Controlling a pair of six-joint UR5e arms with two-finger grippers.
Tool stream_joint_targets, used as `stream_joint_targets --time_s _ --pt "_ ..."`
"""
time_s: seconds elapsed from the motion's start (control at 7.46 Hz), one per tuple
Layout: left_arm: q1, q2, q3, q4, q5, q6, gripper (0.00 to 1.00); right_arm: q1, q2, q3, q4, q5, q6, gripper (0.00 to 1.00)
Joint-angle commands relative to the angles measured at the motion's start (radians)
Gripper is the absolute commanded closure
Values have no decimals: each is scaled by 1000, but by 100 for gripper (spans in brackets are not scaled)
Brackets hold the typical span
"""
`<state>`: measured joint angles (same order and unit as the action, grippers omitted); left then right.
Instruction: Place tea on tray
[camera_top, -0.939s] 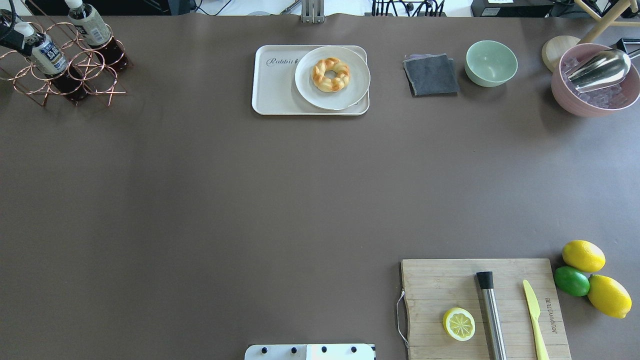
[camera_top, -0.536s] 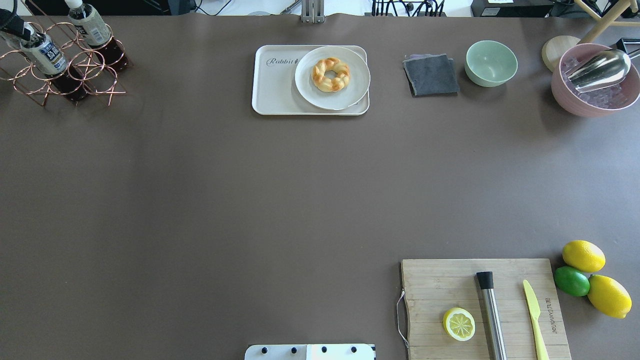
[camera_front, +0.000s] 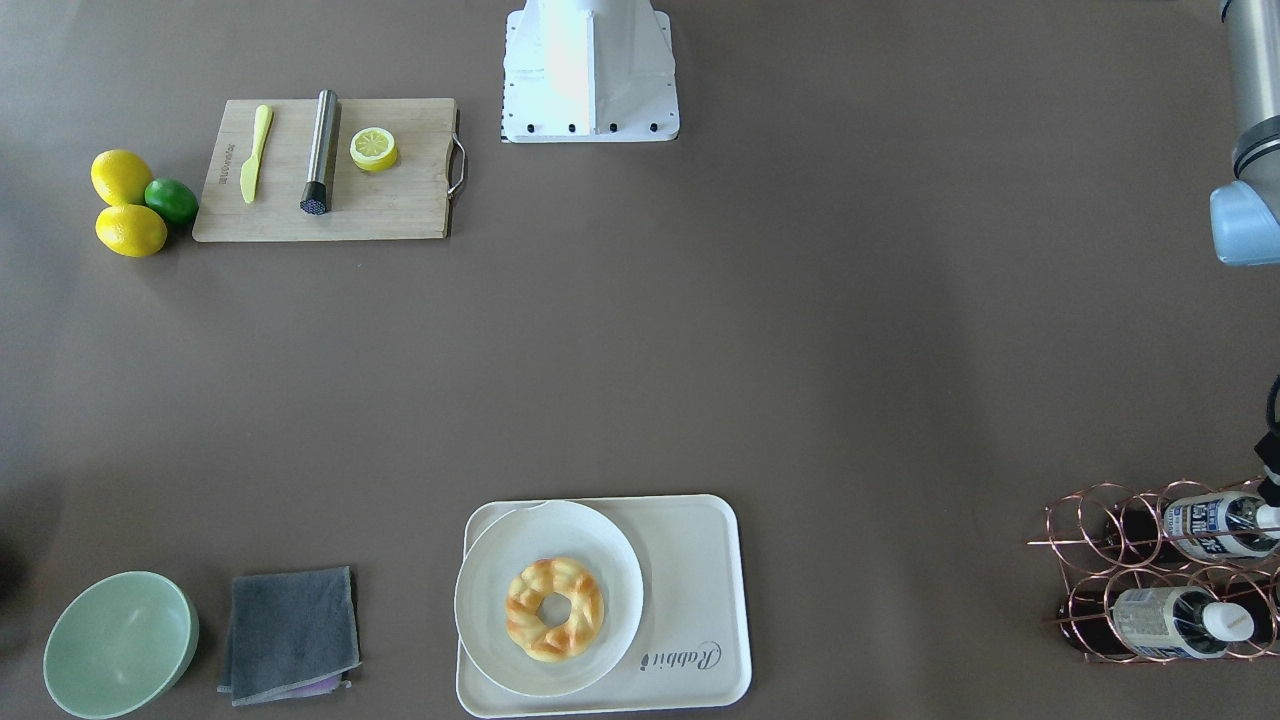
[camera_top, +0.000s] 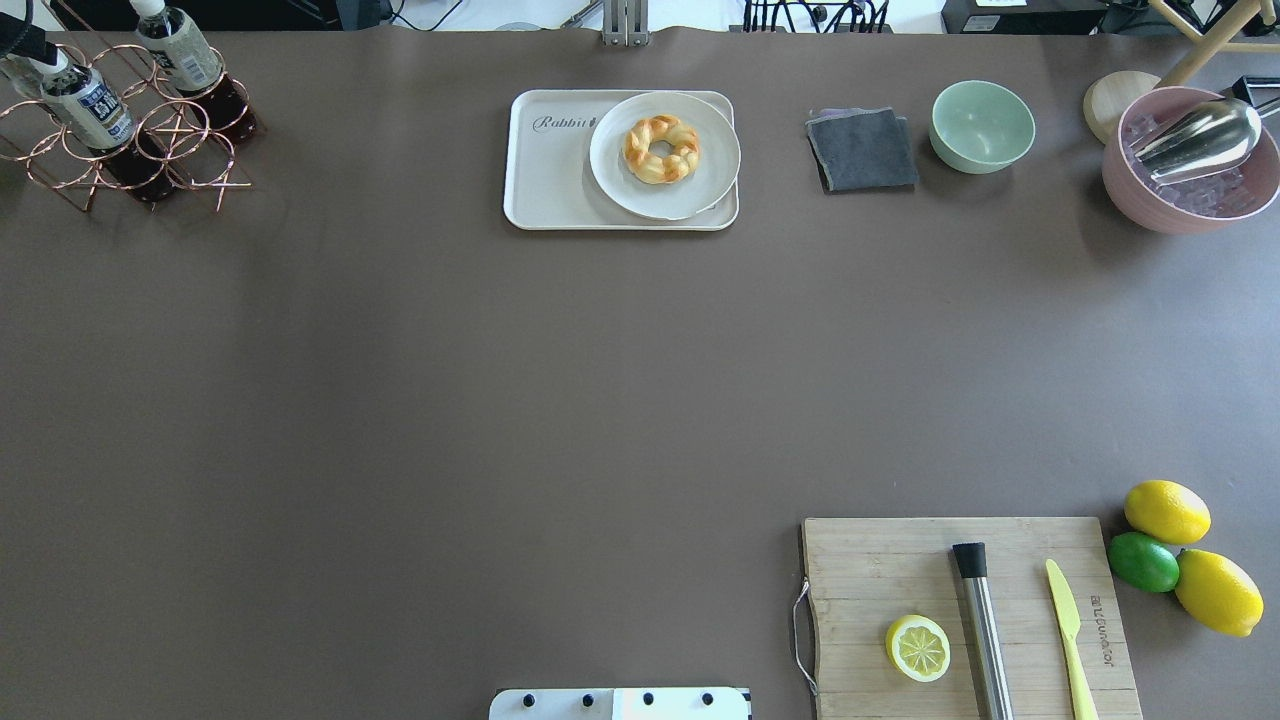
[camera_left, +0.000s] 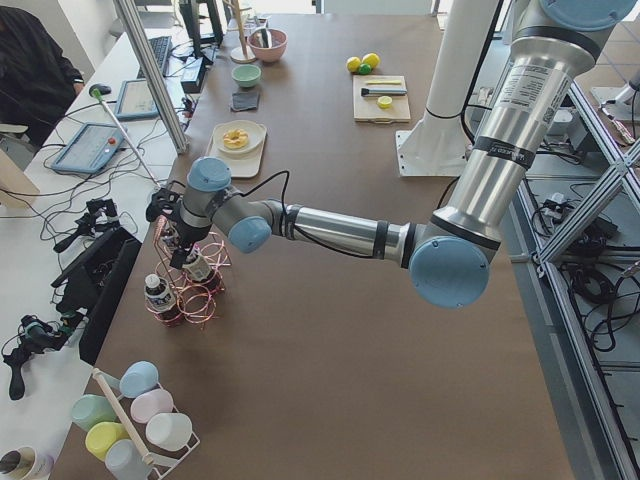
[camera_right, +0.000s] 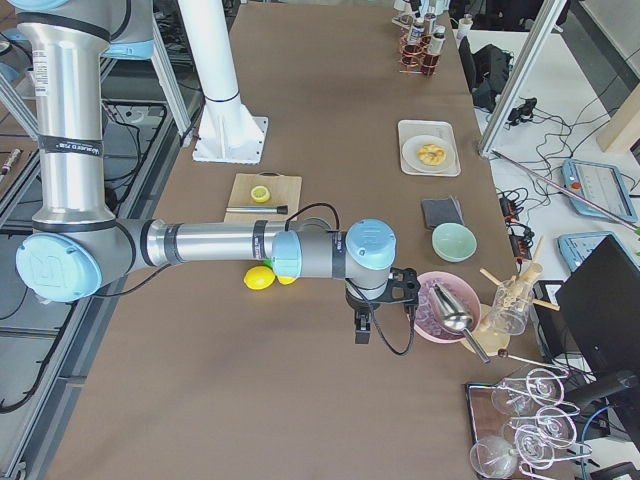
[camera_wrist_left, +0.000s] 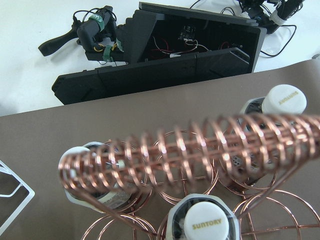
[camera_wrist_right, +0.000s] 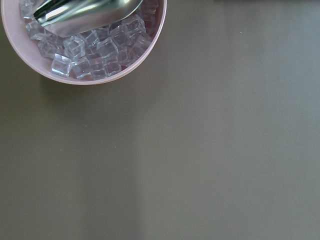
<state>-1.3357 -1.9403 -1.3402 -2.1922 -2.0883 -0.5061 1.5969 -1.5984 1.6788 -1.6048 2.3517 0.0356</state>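
A brown table stands beside a cluttered white desk.

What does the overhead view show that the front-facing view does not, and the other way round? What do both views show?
Only overhead: the pink bowl of ice with a metal scoop in it, and the round base of a wooden stand beside it.
Only front-facing: the silver and blue links of the left arm.
Both: the tray carrying a plate with bread, the cloth, the green bowl, the board, the lemons, and the rack holding the tea.
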Motion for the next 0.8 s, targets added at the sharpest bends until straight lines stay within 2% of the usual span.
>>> stream_joint_targets --time_s 0.0,0.13,0.27,0.4,0.67 --pt "19 -12 4 -29 1 -70 8 0 0 -1 0 -2 -2 0" --pt "36 -11 9 -46 4 -81 14 1 0 -1 0 -3 -2 0" --pt "38 -11 9 -49 14 -89 31 1 0 1 0 -3 -2 0" --pt "39 -9 10 -50 14 -86 37 1 0 -1 0 -3 -2 0" --pt "39 -6 7 -50 13 -80 38 1 -9 5 0 -2 -2 0"
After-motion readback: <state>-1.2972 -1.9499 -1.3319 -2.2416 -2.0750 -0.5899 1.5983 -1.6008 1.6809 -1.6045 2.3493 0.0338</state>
